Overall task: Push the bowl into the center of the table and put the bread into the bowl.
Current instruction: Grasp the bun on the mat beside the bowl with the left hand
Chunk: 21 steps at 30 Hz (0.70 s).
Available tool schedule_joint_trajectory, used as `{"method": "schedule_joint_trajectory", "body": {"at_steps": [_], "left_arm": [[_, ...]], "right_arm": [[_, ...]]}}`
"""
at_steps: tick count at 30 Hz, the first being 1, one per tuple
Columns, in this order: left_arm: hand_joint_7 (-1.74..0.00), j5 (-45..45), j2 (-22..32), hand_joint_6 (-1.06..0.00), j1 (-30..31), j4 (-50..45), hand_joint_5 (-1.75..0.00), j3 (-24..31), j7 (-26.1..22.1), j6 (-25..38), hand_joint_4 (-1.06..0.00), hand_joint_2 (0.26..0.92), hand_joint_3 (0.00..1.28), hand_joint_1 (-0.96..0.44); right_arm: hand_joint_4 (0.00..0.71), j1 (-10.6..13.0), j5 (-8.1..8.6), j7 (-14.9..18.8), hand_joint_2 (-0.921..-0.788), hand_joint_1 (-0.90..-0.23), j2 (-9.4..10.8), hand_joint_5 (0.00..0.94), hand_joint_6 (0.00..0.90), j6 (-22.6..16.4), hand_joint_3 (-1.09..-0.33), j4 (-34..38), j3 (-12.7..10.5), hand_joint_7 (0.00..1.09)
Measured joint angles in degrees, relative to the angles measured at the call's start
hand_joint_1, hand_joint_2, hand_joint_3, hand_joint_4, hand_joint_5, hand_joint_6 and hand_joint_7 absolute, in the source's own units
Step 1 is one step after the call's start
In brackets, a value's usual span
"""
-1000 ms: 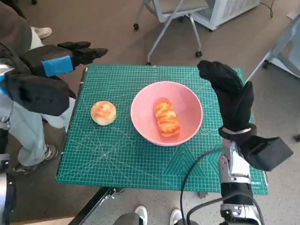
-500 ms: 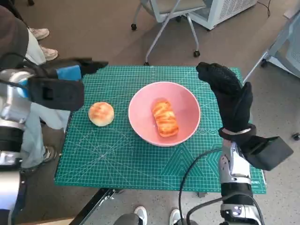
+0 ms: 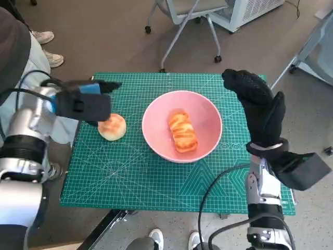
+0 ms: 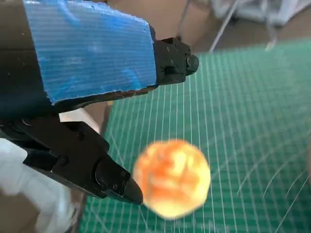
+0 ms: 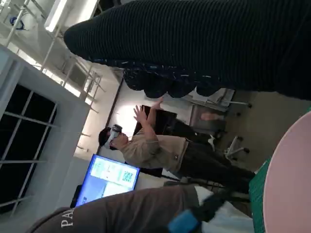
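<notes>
A pink bowl (image 3: 205, 112) stands near the middle of the green mat (image 3: 156, 177) and holds a long glazed bread (image 3: 182, 130). A round bun (image 3: 112, 126) lies on the mat to the bowl's left. My left hand (image 3: 86, 101) hovers open just above and left of the bun, holding nothing; in the left wrist view the bun (image 4: 171, 177) shows between its taped back (image 4: 87, 53) and a lower finger (image 4: 92, 167). My right hand (image 3: 257, 107) is raised beside the bowl's right rim, fingers extended, holding nothing. The bowl's rim (image 5: 291, 184) shows in the right wrist view.
A person's legs and shoes (image 3: 44, 44) are at the table's left. An office chair (image 3: 192, 21) stands behind the table. A person wearing a headset (image 5: 146, 150) and a lit screen (image 5: 109, 177) show in the right wrist view. A cable (image 3: 213, 192) crosses the mat's front right.
My left arm has swung in and down from the table's far left edge until the hand is over the round bun. The right hand has barely moved.
</notes>
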Motion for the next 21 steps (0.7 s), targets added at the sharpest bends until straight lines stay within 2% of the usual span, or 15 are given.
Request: {"method": "schedule_joint_trajectory", "body": {"at_steps": [11, 21], "left_arm": [[0.0, 1.75, -2.28, -0.02, 0.0, 2.55, 0.0, -3.04, 0.29, 1.64, 0.0, 0.684, 0.0, -0.22], [-0.01, 3.17, -3.17, -0.04, 0.2, 4.01, 0.0, -5.32, 2.28, 1.51, 0.0, 0.684, 0.0, -0.21]], "right_arm": [[0.166, 1.22, -0.22, -0.25, -0.921, -0.718, -0.42, 0.001, 0.024, 0.21, -0.792, -1.51, -0.03, 0.55], [0.167, 1.29, -0.65, -0.39, -0.921, -0.716, -0.77, 0.001, 0.024, 0.24, -0.796, -1.51, -0.21, 0.55]]}}
